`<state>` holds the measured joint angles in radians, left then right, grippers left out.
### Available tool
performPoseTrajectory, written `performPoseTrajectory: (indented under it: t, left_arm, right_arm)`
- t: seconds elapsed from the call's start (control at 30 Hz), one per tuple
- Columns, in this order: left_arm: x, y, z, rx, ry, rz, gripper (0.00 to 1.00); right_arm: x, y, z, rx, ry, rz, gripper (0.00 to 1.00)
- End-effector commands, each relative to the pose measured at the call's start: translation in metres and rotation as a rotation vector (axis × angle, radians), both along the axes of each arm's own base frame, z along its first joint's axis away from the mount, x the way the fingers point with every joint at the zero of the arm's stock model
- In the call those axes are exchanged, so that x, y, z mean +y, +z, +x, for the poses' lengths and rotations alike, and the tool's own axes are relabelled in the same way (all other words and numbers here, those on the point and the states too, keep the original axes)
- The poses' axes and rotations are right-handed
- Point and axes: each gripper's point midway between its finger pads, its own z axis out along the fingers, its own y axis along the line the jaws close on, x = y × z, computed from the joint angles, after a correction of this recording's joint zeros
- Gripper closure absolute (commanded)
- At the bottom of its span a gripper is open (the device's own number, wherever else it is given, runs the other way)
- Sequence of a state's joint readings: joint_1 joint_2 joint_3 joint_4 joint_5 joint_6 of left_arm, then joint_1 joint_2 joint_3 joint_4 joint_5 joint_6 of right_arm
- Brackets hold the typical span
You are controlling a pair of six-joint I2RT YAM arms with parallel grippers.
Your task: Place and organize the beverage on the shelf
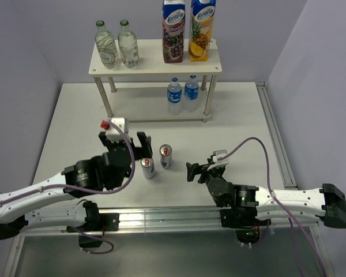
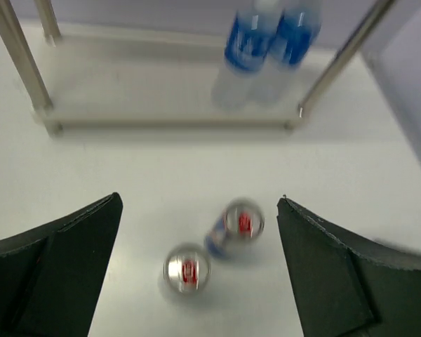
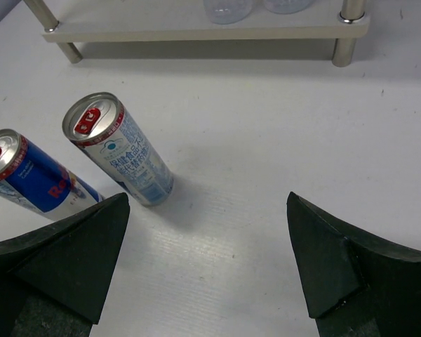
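both grippers open beside the cans, bottles already shelved

nearest me, my right gripper [image 1: 199, 167] sits low over the white table [image 1: 236, 115], jaws spread wide and holding nothing. my left gripper [image 1: 127, 144] is splayed just as wide and is also empty. between them two slim silver-blue-red cans stand upright on the table, the nearer can [image 1: 147, 168] just beside the farther can [image 1: 166, 156]. beyond is the pale two-tier wooden shelf [image 1: 155, 70]. two blue-capped plastic water bottles [image 1: 174, 95] stand together on its lower board, right of middle. on top, two clear green-capped glass bottles [image 1: 106, 45] stand at left and two tall juice cartons [image 1: 174, 32] at right.
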<state>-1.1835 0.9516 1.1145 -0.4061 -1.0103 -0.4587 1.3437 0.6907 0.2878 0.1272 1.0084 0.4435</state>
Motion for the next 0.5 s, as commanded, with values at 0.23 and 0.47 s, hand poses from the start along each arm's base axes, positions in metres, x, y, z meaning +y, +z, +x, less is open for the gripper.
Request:
performPoseTrajectory:
  t: [0.23, 0.47]
  left_arm:
    - [-0.018, -0.168, -0.084, 0.269, -0.006, -0.093, 0.01]
    - [-0.031, -0.226, -0.086, 0.252, 0.055, 0.053, 0.01]
  right_arm:
    - [-0.001, 0.011, 0.002, -0.010, -0.028, 0.040, 0.00]
    - [0.001, 0.011, 0.001, -0.006, -0.019, 0.048, 0.00]
